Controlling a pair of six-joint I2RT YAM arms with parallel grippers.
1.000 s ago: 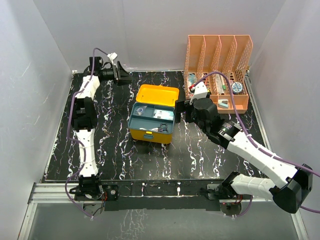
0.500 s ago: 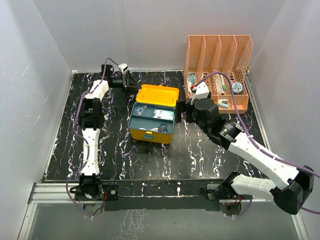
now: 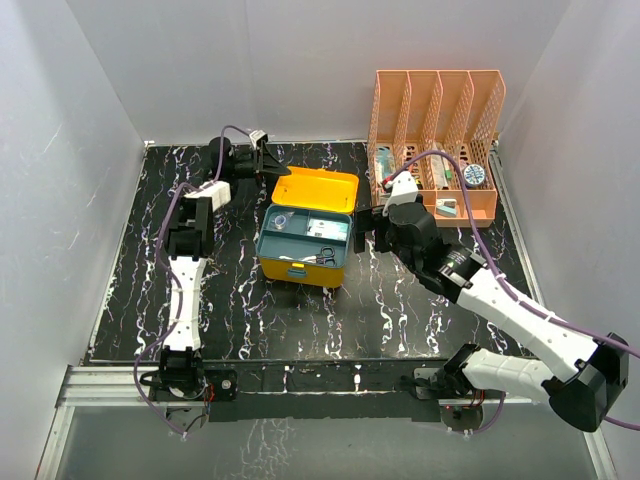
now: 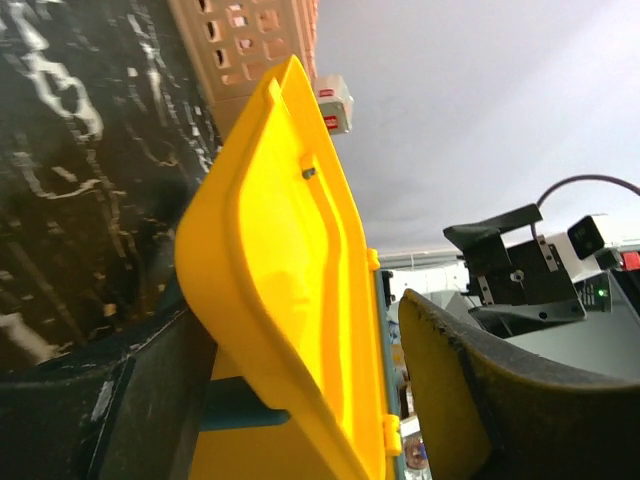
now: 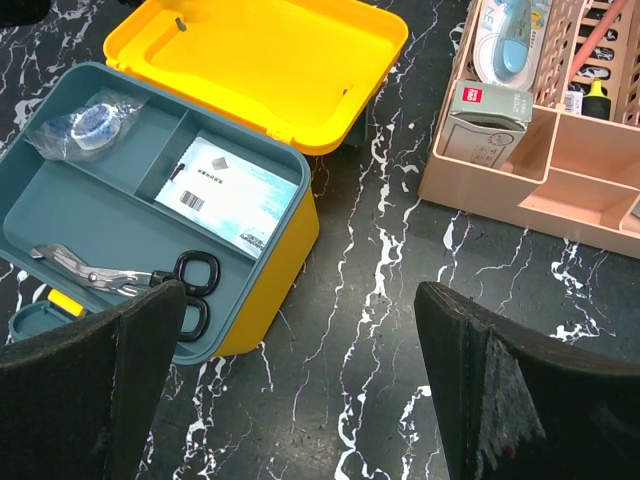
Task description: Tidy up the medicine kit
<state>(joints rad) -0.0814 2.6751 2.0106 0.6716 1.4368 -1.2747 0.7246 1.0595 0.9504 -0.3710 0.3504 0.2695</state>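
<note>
The medicine kit (image 3: 298, 268) is a yellow box standing open mid-table, its yellow lid (image 3: 318, 190) tipped back behind a teal tray (image 3: 283, 240). In the tray lie black-handled scissors (image 5: 150, 280), a white-and-blue packet (image 5: 232, 190) and a bagged roll (image 5: 85, 125). My left gripper (image 3: 275, 165) is at the lid's back left corner. In the left wrist view the lid's edge (image 4: 290, 260) stands between the open fingers of that gripper (image 4: 300, 330), with a gap on the right side. My right gripper (image 3: 368, 222) hangs open over bare table just right of the kit, as the right wrist view of it (image 5: 300, 300) shows.
An orange mesh file rack (image 3: 435, 110) stands at the back right, holding small items such as a white box (image 5: 487, 112) and a tube (image 5: 510, 40). White walls enclose the black marbled table (image 3: 240, 310) on three sides.
My left arm has swung right from the back left corner, bringing its gripper onto the lid's back edge. The right gripper has drifted slightly away from the kit.
</note>
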